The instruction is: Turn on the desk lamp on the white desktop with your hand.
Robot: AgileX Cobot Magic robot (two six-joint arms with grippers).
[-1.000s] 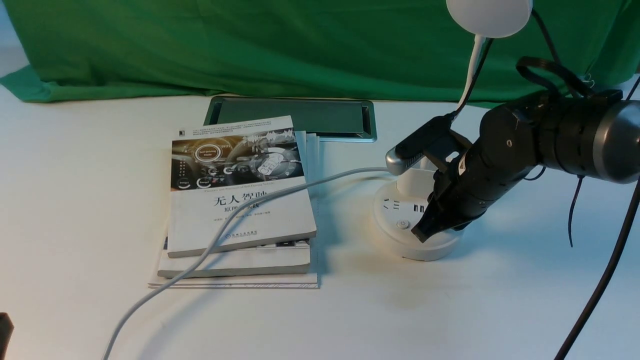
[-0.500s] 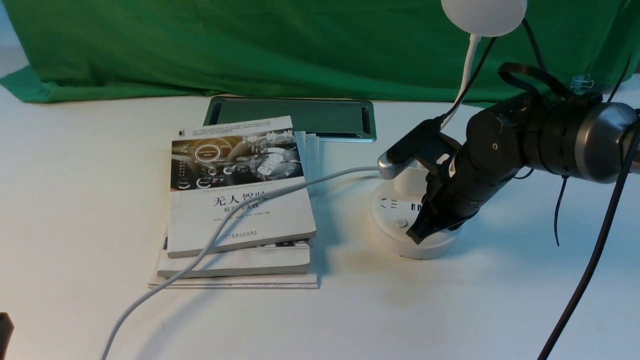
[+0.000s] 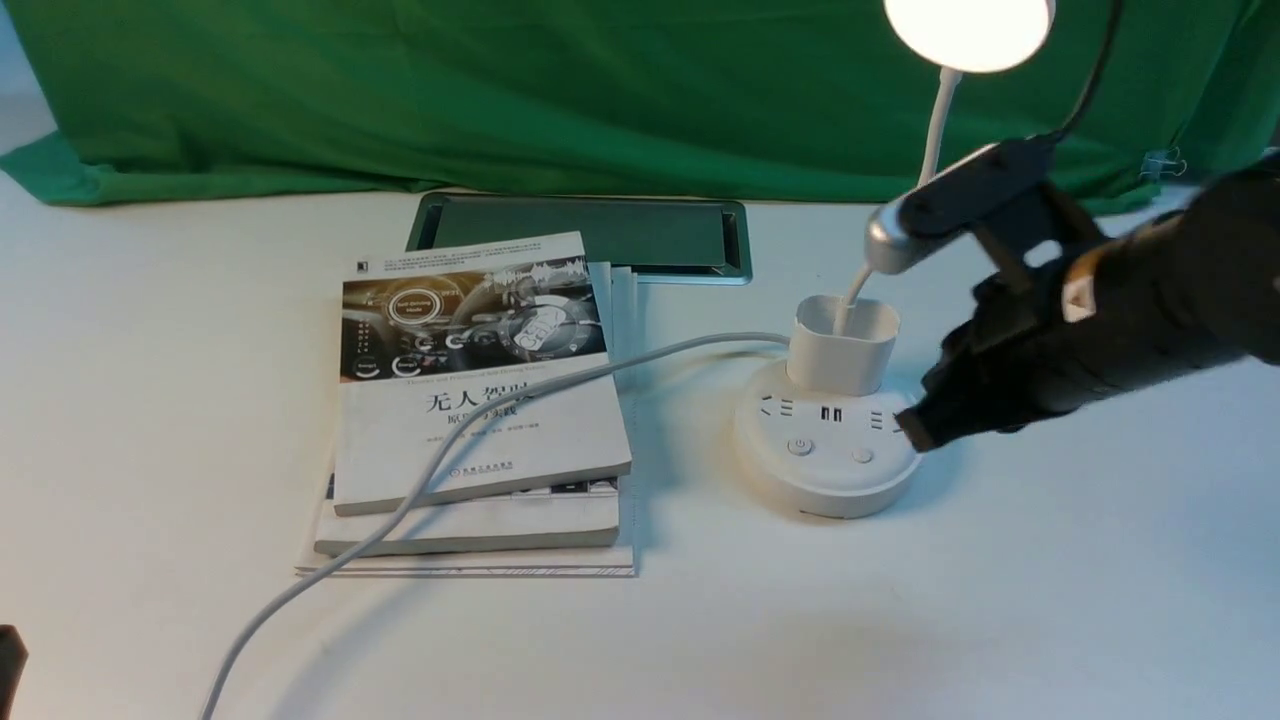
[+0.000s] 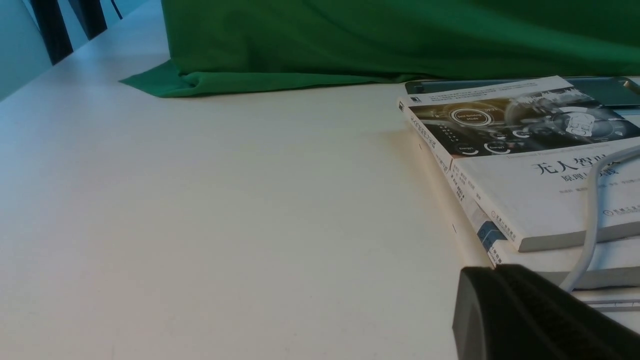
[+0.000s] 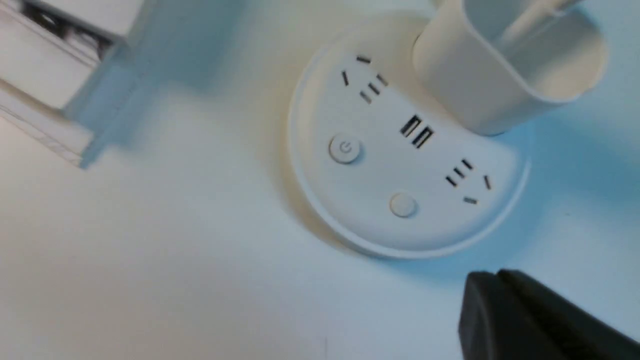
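Note:
The white desk lamp stands on the white desktop (image 3: 150, 400), right of centre. Its disc head (image 3: 968, 30) glows at the top edge. Its thin neck runs down into the cup holder (image 3: 842, 345) on the round puck base (image 3: 825, 455), which has two buttons (image 3: 800, 447). The base also shows in the right wrist view (image 5: 400, 150). My right gripper (image 3: 915, 430) is shut and empty, lifted just off the base's right rim; it also shows in the right wrist view (image 5: 492, 280). My left gripper (image 4: 492, 272) is shut and empty, low near the book stack.
A stack of books (image 3: 480, 400) lies left of the lamp, with the lamp's grey cable (image 3: 430, 480) draped over it toward the front edge. A metal-framed cable hatch (image 3: 590, 235) sits behind the books. Green cloth (image 3: 500, 90) covers the back.
The lamp head has lit up. My right gripper has lifted off the base's button area and drawn back up and to the right. The left arm has not moved.

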